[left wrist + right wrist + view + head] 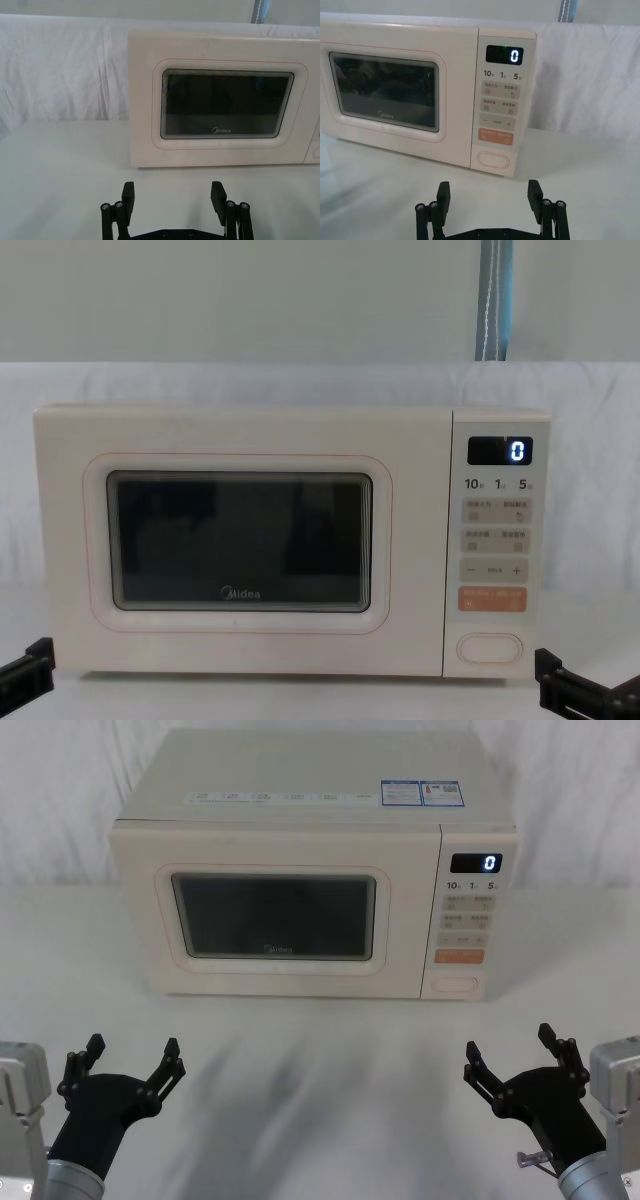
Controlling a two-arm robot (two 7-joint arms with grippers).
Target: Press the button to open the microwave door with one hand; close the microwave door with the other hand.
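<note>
Microwave shut, both grippers hanging back off it.

Left gripper point(132, 1053) sits low on the table point(320, 1060) with fingers spread, holding nothing. The microwave door point(275, 915) is flush closed, the button point(455, 984) at the panel's bottom right, and the right gripper point(512, 1047) is splayed too, in front of it.

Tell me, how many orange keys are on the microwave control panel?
1. The orange key sits low on the control panel, right of the microwave door, directly above the button.
</note>
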